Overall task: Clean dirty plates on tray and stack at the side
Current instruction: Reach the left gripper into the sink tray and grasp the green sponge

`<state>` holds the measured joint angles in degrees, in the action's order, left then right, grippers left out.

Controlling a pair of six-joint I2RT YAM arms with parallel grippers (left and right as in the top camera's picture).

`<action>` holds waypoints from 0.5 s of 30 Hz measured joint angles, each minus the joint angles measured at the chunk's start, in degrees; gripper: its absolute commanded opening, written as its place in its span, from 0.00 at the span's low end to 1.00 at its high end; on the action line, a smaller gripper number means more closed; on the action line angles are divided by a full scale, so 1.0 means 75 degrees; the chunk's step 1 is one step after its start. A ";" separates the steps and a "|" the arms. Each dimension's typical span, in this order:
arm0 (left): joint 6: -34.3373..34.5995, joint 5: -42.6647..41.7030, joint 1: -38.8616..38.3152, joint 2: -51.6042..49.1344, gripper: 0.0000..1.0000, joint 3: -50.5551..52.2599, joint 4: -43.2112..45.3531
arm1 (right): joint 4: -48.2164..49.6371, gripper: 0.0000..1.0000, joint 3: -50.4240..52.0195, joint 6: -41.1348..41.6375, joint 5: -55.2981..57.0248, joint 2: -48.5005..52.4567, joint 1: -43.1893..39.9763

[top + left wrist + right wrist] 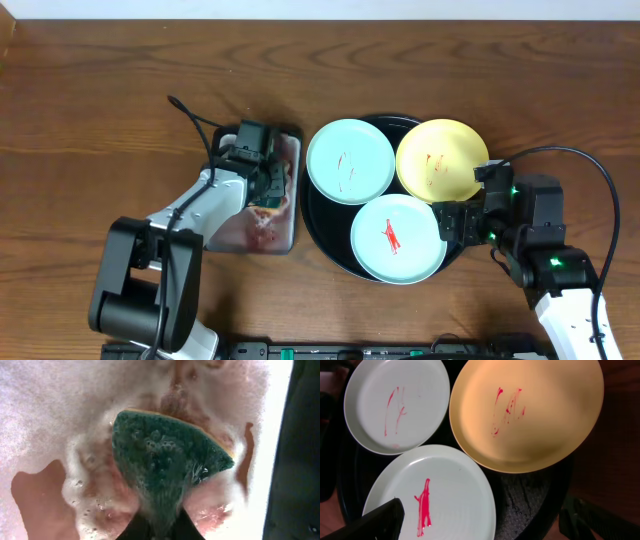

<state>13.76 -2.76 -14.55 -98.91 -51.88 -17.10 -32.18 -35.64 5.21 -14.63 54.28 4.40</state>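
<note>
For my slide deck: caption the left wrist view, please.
Jaws pinch a green-and-yellow sponge amid suds in the red-stained pan.

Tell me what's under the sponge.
White foam and reddish water in the metal pan surround the sponge. The pan surface directly beneath it is covered, so not visible.

Robot lab bench, wood-grain table (80, 80), two robot arms (190, 212), tray (318, 225) of smeared plates (350, 160), foamy pan (285, 238)

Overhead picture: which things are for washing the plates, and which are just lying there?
For the job: far mint plate, near mint plate, yellow plate, black tray, green sponge, soapy pan.
Just lying about: nothing.
</note>
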 measured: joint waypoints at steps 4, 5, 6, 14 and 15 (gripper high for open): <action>-0.0003 0.0003 0.0003 0.0102 0.07 0.0000 -0.0105 | 0.0000 0.99 0.0000 0.0000 0.0000 0.0000 0.0000; 0.0000 0.0006 0.0003 0.0178 0.07 0.0000 -0.0178 | 0.0000 0.99 0.0000 0.0000 0.0000 0.0000 0.0000; 0.0000 0.0015 0.0003 0.0306 0.07 0.0003 -0.0283 | 0.0000 0.99 0.0000 0.0000 0.0000 0.0000 0.0000; 0.0294 0.0020 0.0003 0.1338 0.07 0.0003 -0.0822 | 0.0000 0.99 0.0000 0.0000 0.0003 0.0000 0.0000; 0.0350 0.0023 0.0003 0.1346 0.07 0.0003 -0.0901 | 0.0000 0.99 0.0000 0.0000 0.0003 0.0000 0.0000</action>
<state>16.38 -2.59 -14.52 -88.82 -51.86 -23.86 -32.18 -35.64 5.21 -14.61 54.28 4.40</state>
